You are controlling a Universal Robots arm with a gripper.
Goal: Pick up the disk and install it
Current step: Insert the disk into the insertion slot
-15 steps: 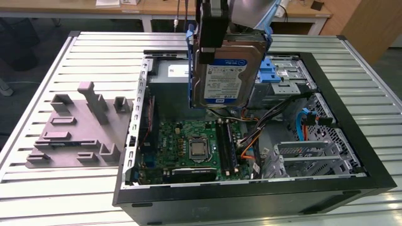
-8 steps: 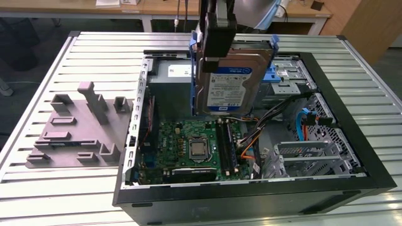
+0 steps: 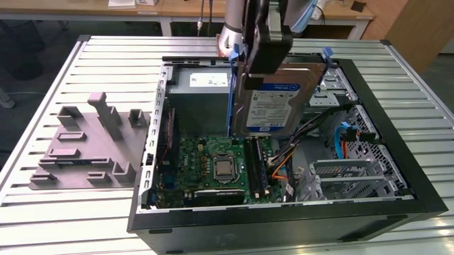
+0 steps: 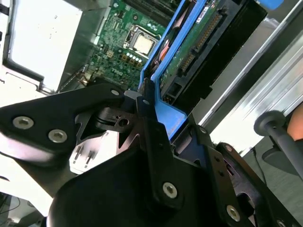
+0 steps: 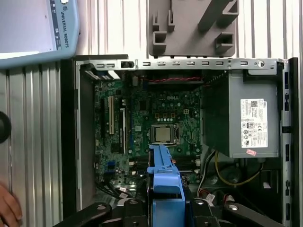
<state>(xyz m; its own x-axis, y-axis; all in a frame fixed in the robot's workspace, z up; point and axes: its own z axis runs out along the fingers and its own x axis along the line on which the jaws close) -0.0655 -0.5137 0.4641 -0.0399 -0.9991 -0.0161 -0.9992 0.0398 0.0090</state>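
Note:
The disk (image 3: 273, 109) hangs upright above the open computer case (image 3: 369, 215) in the exterior view, its blue-and-white label facing the camera and blue rails along its edges. My gripper (image 3: 264, 64) is shut on the disk's upper end. In the second wrist view the black fingers (image 4: 154, 142) clamp the blue rail, and the disk (image 4: 199, 38) points down toward the motherboard. In the first wrist view the disk's blue rail (image 5: 163, 177) runs out from my gripper (image 5: 164, 208) over the case interior.
Inside the case lie the green motherboard (image 5: 151, 118), a grey metal box (image 5: 246, 118) with a white sticker, and cables (image 3: 284, 159). A grey fixture plate (image 3: 85, 143) sits on the slatted table at the exterior view's left. A hand (image 5: 7, 208) shows at the table's edge.

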